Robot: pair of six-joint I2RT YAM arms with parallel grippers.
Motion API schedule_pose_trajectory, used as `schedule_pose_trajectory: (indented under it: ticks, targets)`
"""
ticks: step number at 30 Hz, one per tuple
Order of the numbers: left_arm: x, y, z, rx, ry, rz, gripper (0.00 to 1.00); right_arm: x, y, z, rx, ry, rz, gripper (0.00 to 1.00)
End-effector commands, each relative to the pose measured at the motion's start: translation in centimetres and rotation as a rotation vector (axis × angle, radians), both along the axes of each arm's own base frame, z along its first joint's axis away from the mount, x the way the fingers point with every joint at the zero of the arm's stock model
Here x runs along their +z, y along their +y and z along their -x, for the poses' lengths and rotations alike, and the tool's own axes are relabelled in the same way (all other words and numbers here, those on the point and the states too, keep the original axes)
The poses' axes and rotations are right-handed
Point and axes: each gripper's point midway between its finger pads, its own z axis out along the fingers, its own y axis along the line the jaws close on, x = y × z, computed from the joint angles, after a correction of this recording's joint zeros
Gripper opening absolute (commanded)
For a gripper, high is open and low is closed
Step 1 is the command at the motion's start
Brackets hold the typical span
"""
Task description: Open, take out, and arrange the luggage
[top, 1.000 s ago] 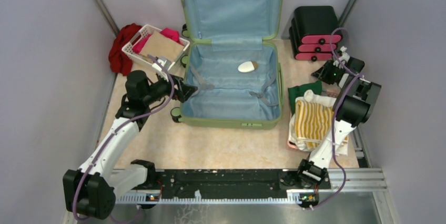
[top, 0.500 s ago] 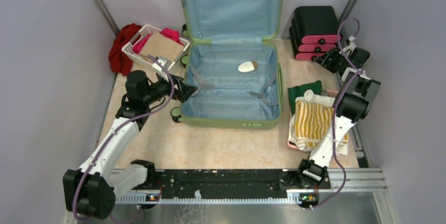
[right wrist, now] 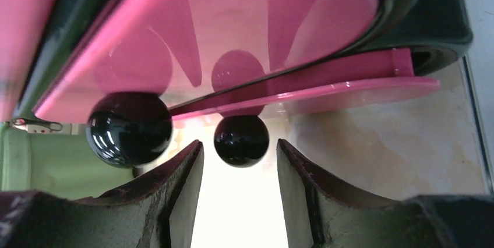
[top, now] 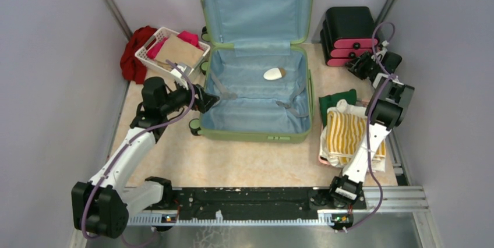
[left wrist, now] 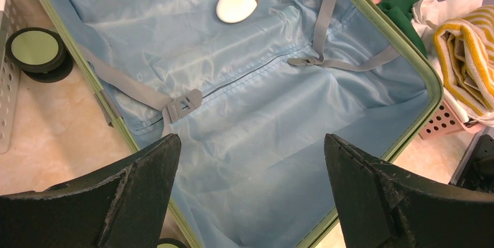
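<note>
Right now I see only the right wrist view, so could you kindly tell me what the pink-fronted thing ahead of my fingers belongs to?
Observer: It is a black drawer box with three pink fronts. It stands at the far right of the table, beside the open luggage.
Operator: Thank you. Is anything inside the luggage?
Observer: Yes, one white oval object lies in the lower half, near the hinge.
Operator: And where is the other arm?
Observer: The left gripper hangs open and empty at the luggage's left rim.
</note>
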Motion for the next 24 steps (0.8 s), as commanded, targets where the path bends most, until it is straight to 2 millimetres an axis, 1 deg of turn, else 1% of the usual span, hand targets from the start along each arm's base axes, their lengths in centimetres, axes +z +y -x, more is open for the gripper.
schedule_pose_trajectory:
  ticks: [1, 5, 8, 11, 16, 19, 22, 24]
  targets:
    - [0.5, 0.2, -0.5, 0.008, -0.025, -0.009, 0.99, 1.7, -0.1, -2.0, -0.023, -0.063, -0.025, 0.49]
    - [0.3, 0.2, -0.6, 0.007, -0.020, -0.009, 0.99, 1.1, -0.2, -2.2, -0.062, -0.050, -0.059, 0.49]
    - [0.1, 0.2, -0.7, 0.006, -0.011, -0.010, 0.99, 0.6, -0.4, -2.3, -0.085, -0.040, -0.069, 0.46]
    - [0.0, 0.2, -0.7, 0.007, -0.009, -0.012, 0.99, 0.4, -0.4, -2.4, -0.095, -0.036, -0.073, 0.39]
    - [-0.2, 0.2, -0.7, 0.009, -0.006, -0.014, 0.99, 0.6, -0.4, -2.3, -0.092, -0.039, -0.066, 0.21]
    - [0.0, 0.3, -0.7, 0.010, -0.010, -0.014, 0.99, 0.7, -0.3, -1.8, -0.085, -0.039, -0.058, 0.14]
    - [0.2, 0.3, -0.6, 0.011, -0.016, -0.014, 0.99, 0.7, -0.4, -0.8, -0.086, -0.035, -0.056, 0.11]
    - [0.4, 0.3, -0.5, 0.010, -0.024, -0.011, 0.99, 0.8, -0.5, 0.2, -0.090, -0.032, -0.058, 0.11]
